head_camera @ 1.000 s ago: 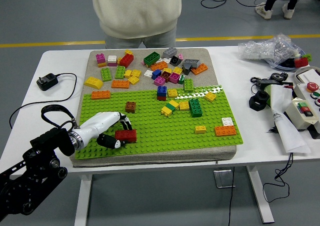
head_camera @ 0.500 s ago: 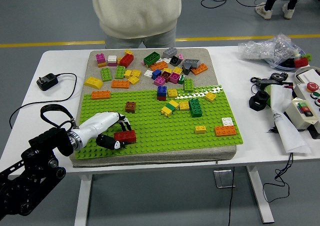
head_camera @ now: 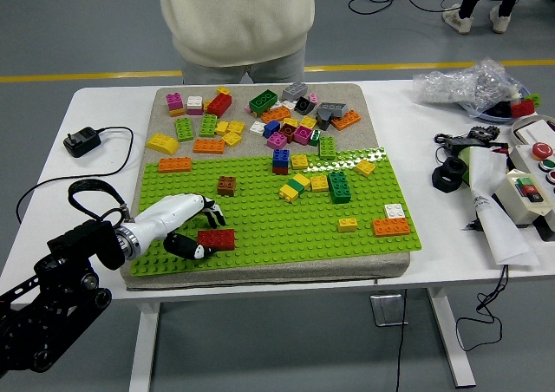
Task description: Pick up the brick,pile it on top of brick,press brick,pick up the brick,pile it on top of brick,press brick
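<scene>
A red brick [head_camera: 218, 239] lies on the green baseplate [head_camera: 286, 227] near its front left corner. My left hand [head_camera: 206, 230], white with dark fingertips, reaches in from the lower left and sits at the brick's left end. Its fingers [head_camera: 212, 208] arch just above the brick and the thumb [head_camera: 196, 251] lies below its left corner, loosely spread, with no firm grasp visible. A brown brick [head_camera: 226, 185] stands a little farther back. Blue [head_camera: 281, 160], yellow [head_camera: 295, 186], green [head_camera: 338, 186] and orange [head_camera: 391, 226] bricks are scattered on the plate. The right hand is out of view.
A pile of several loose bricks [head_camera: 260, 114] covers the grey mat behind the plate. A person in a cream top [head_camera: 238, 19] stands at the far side. A black charger and cable [head_camera: 82, 140] lie on the left; a control box [head_camera: 529, 188] and clutter are on the right.
My left hand has drawn back slightly to the left. The red brick stays on the baseplate, barely shifted.
</scene>
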{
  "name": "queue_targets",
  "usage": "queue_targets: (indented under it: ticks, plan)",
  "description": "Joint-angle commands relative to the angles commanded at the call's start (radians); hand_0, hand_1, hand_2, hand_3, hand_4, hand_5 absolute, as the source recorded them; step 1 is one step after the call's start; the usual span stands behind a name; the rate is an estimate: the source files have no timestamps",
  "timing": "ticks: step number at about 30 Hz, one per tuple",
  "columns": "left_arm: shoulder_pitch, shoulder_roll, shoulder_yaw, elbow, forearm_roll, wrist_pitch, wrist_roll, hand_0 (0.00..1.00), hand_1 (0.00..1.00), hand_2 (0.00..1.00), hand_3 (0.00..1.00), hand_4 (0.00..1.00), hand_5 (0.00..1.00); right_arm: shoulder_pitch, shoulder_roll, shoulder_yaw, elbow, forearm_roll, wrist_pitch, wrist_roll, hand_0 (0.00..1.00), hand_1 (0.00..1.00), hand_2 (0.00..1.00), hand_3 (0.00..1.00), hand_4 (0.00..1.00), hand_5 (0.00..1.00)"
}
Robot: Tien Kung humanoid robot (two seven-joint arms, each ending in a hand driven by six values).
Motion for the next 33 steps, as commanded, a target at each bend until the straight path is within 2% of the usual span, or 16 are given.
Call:
queue_targets:
  ticks: [10, 12, 13, 18, 19, 24, 25, 30, 31, 33]
  plan:
    - [0.008, 0.005, -0.012, -0.031, -0.003, -0.012, 0.004, 0.915, 0.826, 0.604, 0.625, 0.859, 0.155, -0.001, -0.001, -0.001, 0.000, 0.003, 0.000, 0.000, 0.765, 0.684, 0.725, 0.745, 0.998, 0.689]
    - [0.016, 0.013, -0.022, -0.064, -0.001, -0.020, 0.008, 0.915, 0.826, 0.604, 0.625, 0.859, 0.155, -0.001, -0.001, 0.000, 0.000, 0.003, 0.000, 0.000, 0.765, 0.684, 0.725, 0.745, 0.998, 0.689]
    - [0.019, 0.015, -0.026, -0.077, 0.000, -0.022, 0.010, 0.923, 0.834, 0.617, 0.637, 0.889, 0.189, -0.001, -0.002, 0.000, 0.000, 0.003, 0.000, 0.000, 0.765, 0.684, 0.725, 0.745, 0.998, 0.689]
    - [0.038, 0.041, -0.042, -0.149, 0.016, -0.047, 0.021, 0.923, 0.834, 0.617, 0.637, 0.889, 0.189, -0.001, -0.001, 0.000, 0.000, 0.004, -0.001, 0.001, 0.765, 0.684, 0.725, 0.745, 0.998, 0.689]
    - [0.042, 0.046, -0.043, -0.159, 0.021, -0.053, 0.023, 0.972, 0.885, 0.720, 0.638, 0.971, 0.313, -0.001, -0.001, 0.000, 0.000, 0.005, -0.001, 0.001, 0.765, 0.684, 0.725, 0.745, 0.998, 0.690]
    - [0.056, 0.062, -0.045, -0.183, 0.040, -0.074, 0.029, 0.972, 0.885, 0.720, 0.638, 0.971, 0.313, -0.002, 0.000, -0.001, 0.000, 0.007, -0.001, 0.000, 0.765, 0.684, 0.725, 0.745, 0.998, 0.690]
    - [0.058, 0.064, -0.045, -0.185, 0.044, -0.081, 0.031, 0.998, 0.998, 0.844, 0.621, 0.998, 0.457, -0.002, 0.000, -0.002, 0.000, 0.008, -0.001, 0.000, 0.766, 0.684, 0.725, 0.745, 0.998, 0.689]
    - [0.063, 0.066, -0.044, -0.173, 0.065, -0.100, 0.034, 0.998, 0.998, 0.844, 0.621, 0.998, 0.457, -0.003, 0.001, -0.003, 0.000, 0.010, -0.002, 0.000, 0.766, 0.684, 0.725, 0.745, 0.998, 0.689]
    - [0.064, 0.066, -0.044, -0.172, 0.067, -0.104, 0.035, 0.998, 0.998, 0.879, 0.618, 0.998, 0.511, -0.003, 0.001, -0.004, 0.000, 0.011, -0.002, 0.000, 0.765, 0.684, 0.725, 0.745, 0.998, 0.689]
    - [0.065, 0.066, -0.042, -0.171, 0.070, -0.110, 0.036, 0.998, 0.998, 0.879, 0.618, 0.998, 0.511, -0.003, 0.001, -0.003, 0.000, 0.011, -0.002, 0.000, 0.765, 0.684, 0.725, 0.745, 0.998, 0.689]
